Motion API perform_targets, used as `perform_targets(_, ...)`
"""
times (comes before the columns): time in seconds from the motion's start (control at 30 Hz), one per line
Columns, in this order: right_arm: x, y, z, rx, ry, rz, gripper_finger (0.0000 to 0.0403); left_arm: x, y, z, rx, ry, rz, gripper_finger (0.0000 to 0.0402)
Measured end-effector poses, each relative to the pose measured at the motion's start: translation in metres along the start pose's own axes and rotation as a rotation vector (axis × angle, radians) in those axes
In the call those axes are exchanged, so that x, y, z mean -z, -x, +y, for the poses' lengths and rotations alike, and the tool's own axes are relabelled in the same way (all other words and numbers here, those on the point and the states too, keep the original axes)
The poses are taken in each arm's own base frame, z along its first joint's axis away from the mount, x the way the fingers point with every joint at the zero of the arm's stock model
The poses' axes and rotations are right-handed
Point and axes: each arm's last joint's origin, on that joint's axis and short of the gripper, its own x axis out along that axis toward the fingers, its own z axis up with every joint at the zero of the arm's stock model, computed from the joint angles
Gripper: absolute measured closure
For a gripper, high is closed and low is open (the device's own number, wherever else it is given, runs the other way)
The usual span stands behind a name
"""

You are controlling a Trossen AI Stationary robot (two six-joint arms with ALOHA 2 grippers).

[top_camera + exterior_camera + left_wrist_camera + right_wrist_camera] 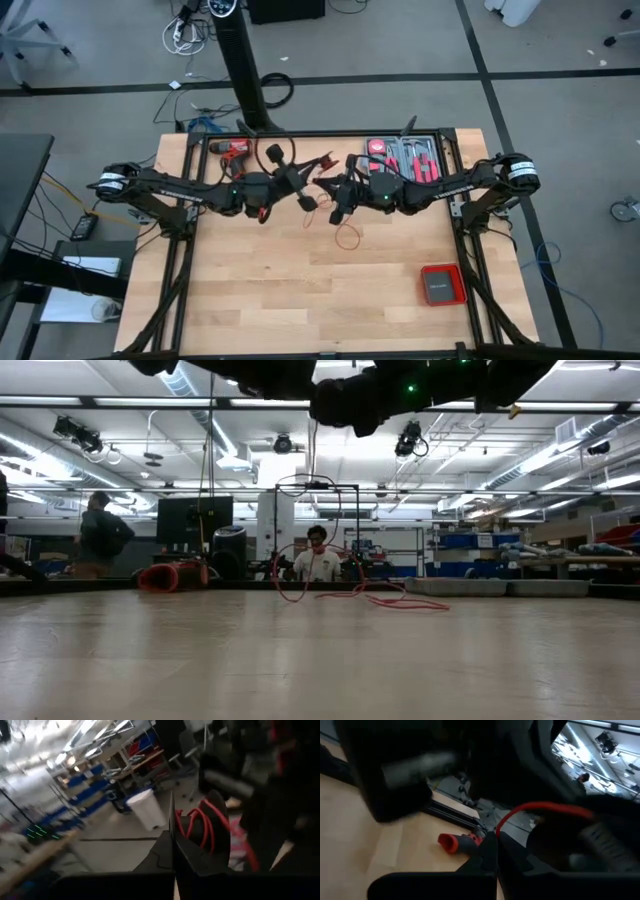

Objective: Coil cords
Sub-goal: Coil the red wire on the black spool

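Looks like mid-coil: both grippers, left gripper point(303, 198) and right gripper point(338, 200), hang raised over the table point(250, 300) middle with fingers pressed together, the left holding a dark spool and the right pinching the one thin red cord point(347, 236). It dangles between them, its loose loop lying on the table. I'd guess the next move needs another loop wound on without letting slack tangle.

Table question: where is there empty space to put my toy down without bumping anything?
The near half of the table is bare wood, from the left edge across to the flat red box. The far side is crowded: the drill, the tool tray, both raised grippers, left and right, and the red cord dangling under them mid-table.
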Motion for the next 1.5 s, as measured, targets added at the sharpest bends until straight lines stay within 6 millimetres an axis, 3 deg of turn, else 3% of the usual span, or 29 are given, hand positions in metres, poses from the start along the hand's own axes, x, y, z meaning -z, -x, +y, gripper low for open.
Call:
perform_targets(0.5, 0.0, 0.003, 0.002, 0.11, 0.02, 0.086, 0.0403, -0.013, -0.001, 0.002, 0.082, 0.341, -0.077, 0.0401)
perform_targets(0.83, 0.012, 0.004, 0.003, 0.186, 0.08, 0.26, 0.0402, -0.017, 0.007, 0.011, 0.09, 0.323, -0.053, 0.0401)
perform_targets(1.0, 0.021, 0.007, 0.007, 0.171, 0.146, 0.375, 0.0376, -0.015, 0.013, 0.016, 0.105, 0.274, 0.007, 0.0401)
perform_targets(1.27, 0.038, 0.005, 0.006, -0.001, -0.04, 0.4, 0.0326, -0.016, 0.018, 0.021, 0.111, 0.257, 0.026, 0.0401)
perform_targets(1.5, 0.066, 0.006, -0.003, -0.046, -0.168, 0.408, 0.0322, -0.019, 0.018, 0.021, 0.132, 0.271, -0.007, 0.0401)
